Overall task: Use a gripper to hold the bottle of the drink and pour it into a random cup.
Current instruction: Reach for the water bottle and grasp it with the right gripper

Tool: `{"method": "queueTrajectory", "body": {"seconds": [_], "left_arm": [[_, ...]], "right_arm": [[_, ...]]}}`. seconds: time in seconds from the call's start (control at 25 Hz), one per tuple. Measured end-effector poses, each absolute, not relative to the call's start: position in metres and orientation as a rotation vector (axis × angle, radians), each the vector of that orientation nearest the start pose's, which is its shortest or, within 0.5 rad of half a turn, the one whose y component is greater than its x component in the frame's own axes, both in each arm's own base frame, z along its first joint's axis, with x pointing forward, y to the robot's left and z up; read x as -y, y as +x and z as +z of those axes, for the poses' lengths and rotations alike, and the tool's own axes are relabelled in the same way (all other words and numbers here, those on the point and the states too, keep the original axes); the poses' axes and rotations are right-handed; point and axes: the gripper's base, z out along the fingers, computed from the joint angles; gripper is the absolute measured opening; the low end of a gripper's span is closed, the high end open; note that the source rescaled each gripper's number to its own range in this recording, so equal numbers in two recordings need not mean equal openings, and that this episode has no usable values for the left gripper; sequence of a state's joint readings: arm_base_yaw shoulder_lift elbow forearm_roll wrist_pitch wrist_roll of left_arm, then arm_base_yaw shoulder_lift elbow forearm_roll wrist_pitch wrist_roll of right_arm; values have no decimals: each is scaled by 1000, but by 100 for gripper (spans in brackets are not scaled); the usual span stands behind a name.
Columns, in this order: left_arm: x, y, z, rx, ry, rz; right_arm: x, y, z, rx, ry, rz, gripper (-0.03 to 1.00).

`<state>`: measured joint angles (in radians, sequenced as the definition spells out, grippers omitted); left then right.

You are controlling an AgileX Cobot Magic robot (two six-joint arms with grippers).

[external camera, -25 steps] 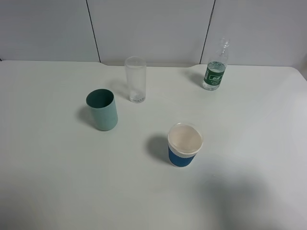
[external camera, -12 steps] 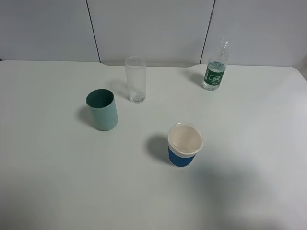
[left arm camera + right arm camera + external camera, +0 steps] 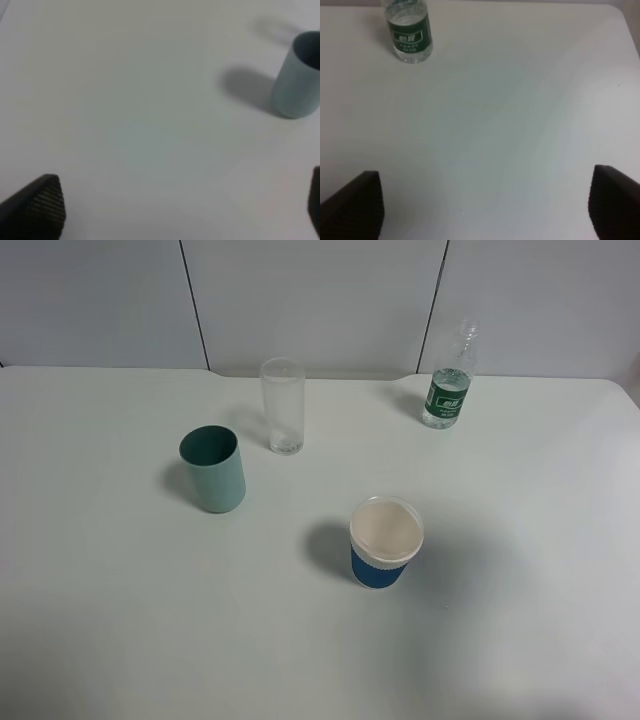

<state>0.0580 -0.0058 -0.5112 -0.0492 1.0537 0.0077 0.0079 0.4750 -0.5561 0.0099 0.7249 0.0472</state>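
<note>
The bottle [image 3: 447, 380] is small and clear with a dark green label, standing upright and uncapped at the table's far right. The cup [image 3: 283, 406], a tall clear glass, stands at the far middle. Neither gripper appears in the exterior high view. In the right wrist view my right gripper [image 3: 482, 205] is open, nothing between its black fingertips [image 3: 352, 205], and the bottle [image 3: 409, 30] stands well ahead of it, apart. My left gripper [image 3: 175, 210] is open over bare table, with nothing between its fingers.
A teal plastic cup [image 3: 213, 469] stands left of the middle and also shows in the left wrist view as the teal cup [image 3: 297, 77]. A white paper cup with a blue sleeve [image 3: 385, 542] stands near the middle of the white table [image 3: 100, 620].
The bottle and the three cups have not moved. A faint shadow on the table's front right has shifted and faded.
</note>
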Motion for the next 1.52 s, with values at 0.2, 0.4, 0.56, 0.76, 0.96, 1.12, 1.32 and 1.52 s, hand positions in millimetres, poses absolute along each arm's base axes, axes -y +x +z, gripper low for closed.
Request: {"method": "queueTrajectory", "body": {"seconds": [0.2, 0.4, 0.56, 0.76, 0.96, 1.12, 1.32, 1.52], "left_arm": [[4, -7, 281, -2019, -48, -17], [4, -7, 281, -2019, -48, -17], [4, -7, 281, -2019, -48, -16], [4, -7, 281, -2019, -48, -16], [4, -7, 281, -2019, -48, -16], [4, -7, 281, -2019, -48, -16], [4, -7, 281, -2019, -48, -16], [4, -7, 281, -2019, -48, -16]], "right_arm": [[5, 113, 293, -2199, 54, -46, 92], [9, 141, 283, -2238, 25, -130, 100], [7, 162, 278, -2205, -2, -125, 100], [5, 186, 270, -2176, -38, -111, 100], [2, 215, 252, -2169, -68, -78, 100], [-1, 237, 232, -2169, -90, -46, 100], [-6, 262, 201, -2163, -113, 2, 100], [-9, 282, 170, -2140, -139, 45, 100]]}}
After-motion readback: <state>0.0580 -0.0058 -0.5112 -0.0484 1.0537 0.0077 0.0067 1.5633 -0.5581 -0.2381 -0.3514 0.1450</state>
